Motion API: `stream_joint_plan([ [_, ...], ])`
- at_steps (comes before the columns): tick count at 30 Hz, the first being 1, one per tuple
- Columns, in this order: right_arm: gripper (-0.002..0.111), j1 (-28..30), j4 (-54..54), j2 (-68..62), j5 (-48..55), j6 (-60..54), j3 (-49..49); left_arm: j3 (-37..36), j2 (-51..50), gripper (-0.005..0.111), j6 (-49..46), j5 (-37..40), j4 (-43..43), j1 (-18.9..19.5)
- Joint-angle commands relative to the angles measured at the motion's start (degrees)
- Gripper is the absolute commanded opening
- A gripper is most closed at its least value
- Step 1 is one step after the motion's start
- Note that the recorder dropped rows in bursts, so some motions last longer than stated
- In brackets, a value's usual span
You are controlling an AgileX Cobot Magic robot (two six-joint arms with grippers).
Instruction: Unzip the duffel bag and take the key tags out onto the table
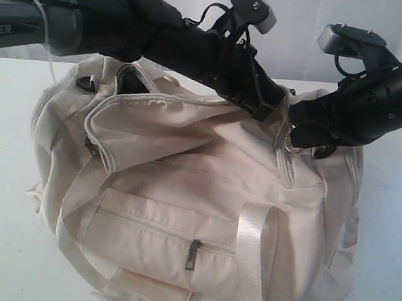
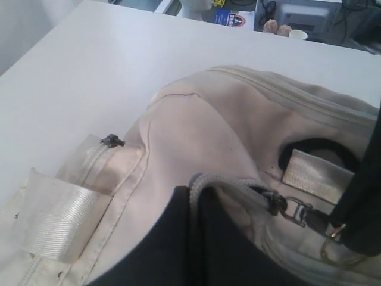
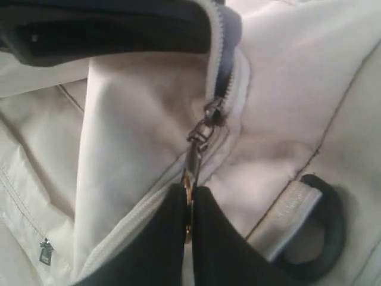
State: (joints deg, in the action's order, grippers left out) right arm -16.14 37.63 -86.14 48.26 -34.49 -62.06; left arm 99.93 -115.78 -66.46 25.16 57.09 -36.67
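The cream duffel bag [image 1: 205, 186] lies on the white table [image 1: 5, 140]. My left gripper [image 1: 264, 110] reaches across its top and is shut on the grey-lined zipper edge [image 2: 229, 180]; in the left wrist view the left gripper [image 2: 195, 193] pinches that fold. My right gripper [image 1: 295, 141] is beside it at the bag's right end. It is shut on the metal ring zipper pull [image 3: 188, 179], just below the slider [image 3: 208, 116]. A dark gap [image 1: 133, 81] shows in the bag's top at the left end. The key tags are hidden.
A pale webbing handle [image 1: 252, 246] loops over the front pocket, whose small zip pull [image 1: 193, 252] hangs shut. A black loop [image 3: 324, 232] sits on the bag's end. Boxes and a paper cup [image 2: 297, 34] stand beyond the table's far edge.
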Motion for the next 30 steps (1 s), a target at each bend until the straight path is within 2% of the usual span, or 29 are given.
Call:
stream_joint_plan([
  [1, 0.0, 0.16, 1.23, 0.68, 4.56, 0.13, 0.94, 0.1, -1.59, 0.0, 0.23, -2.24, 3.86, -0.07],
  [11, 0.0, 0.16, 1.81, 0.68, 7.39, 0.13, 1.94, 0.2, -2.89, 0.0, 0.23, -6.37, 5.41, 0.04],
  [19, 0.0, 0.16, 1.32, 0.68, 6.09, 0.13, 4.1, 0.6, -2.89, 0.0, 0.23, -5.68, 5.26, 0.04],
  [30, 0.0, 0.16, 1.56, 3.12, 8.71, -0.15, 4.2, 3.48, -2.89, 0.0, 2.52, 0.54, 5.15, 4.92],
])
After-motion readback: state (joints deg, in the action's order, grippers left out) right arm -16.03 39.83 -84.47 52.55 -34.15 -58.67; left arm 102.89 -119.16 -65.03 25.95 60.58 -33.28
